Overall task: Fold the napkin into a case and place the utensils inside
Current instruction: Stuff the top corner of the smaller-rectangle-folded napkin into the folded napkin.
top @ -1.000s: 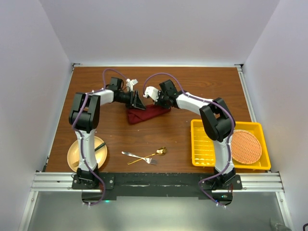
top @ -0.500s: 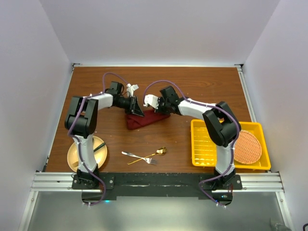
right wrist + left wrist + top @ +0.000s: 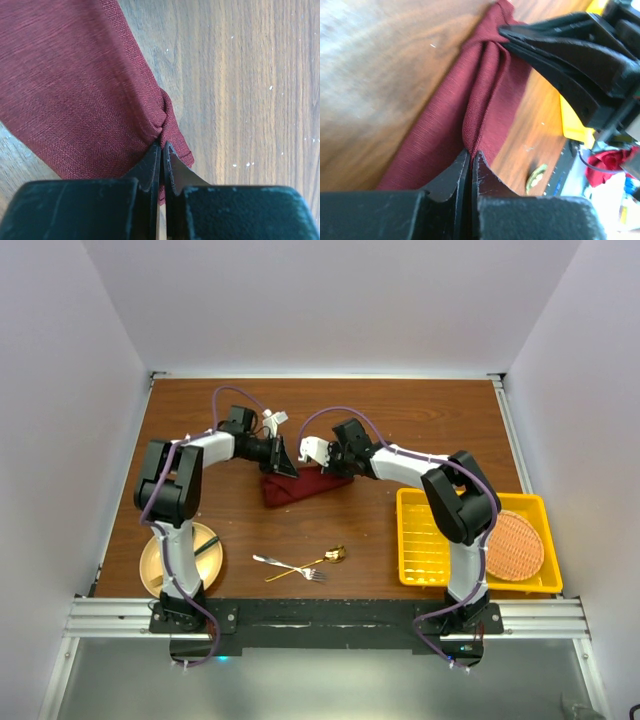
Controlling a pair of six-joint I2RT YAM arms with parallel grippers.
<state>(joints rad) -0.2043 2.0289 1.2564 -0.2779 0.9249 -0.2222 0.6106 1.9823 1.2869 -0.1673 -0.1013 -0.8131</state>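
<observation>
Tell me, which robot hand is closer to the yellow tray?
Right. The right gripper pinches the end of the napkin that faces the yellow tray. The left gripper pinches the napkin near the middle of its long side, farther from the tray.

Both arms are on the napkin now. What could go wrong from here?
The right gripper pinches only a small corner of the napkin, so it may slip out when pulled. The left gripper holds a bunched ridge of it, so the fold may come out uneven. The two grippers stand close together, so they might collide.
</observation>
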